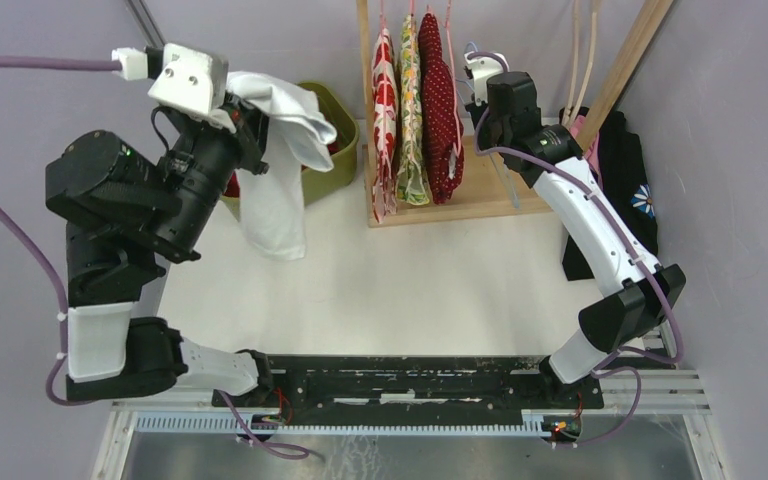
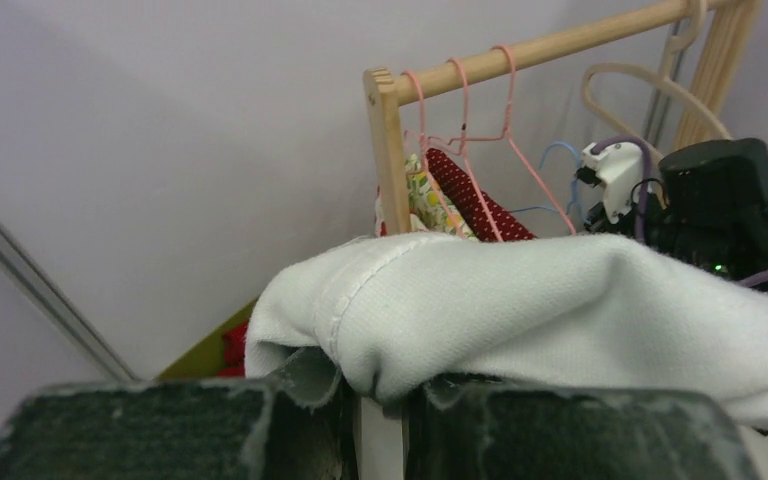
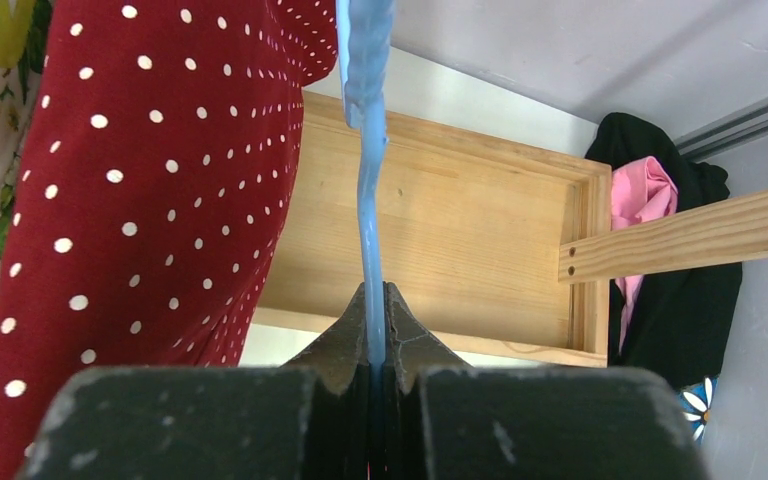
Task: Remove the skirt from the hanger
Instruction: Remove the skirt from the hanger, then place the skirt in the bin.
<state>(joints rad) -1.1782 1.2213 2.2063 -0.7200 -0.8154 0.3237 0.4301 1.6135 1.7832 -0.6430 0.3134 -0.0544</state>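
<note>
Clamped in the left gripper (image 2: 380,395): a bunched fold of the skirt (image 2: 560,310). Off-white, finely textured knit, with a stitched seam curving down towards the fingers. Draped over the wrist and hanging loose in long folds, held aloft near the green bin (image 1: 345,150), on no hanger, well apart from the wooden rack (image 1: 460,200). Pinched tight in the right gripper (image 3: 377,300): a thin blue hanger (image 3: 365,150), upright, just beside a red polka-dot garment (image 3: 160,150) hanging in the rack.
</note>
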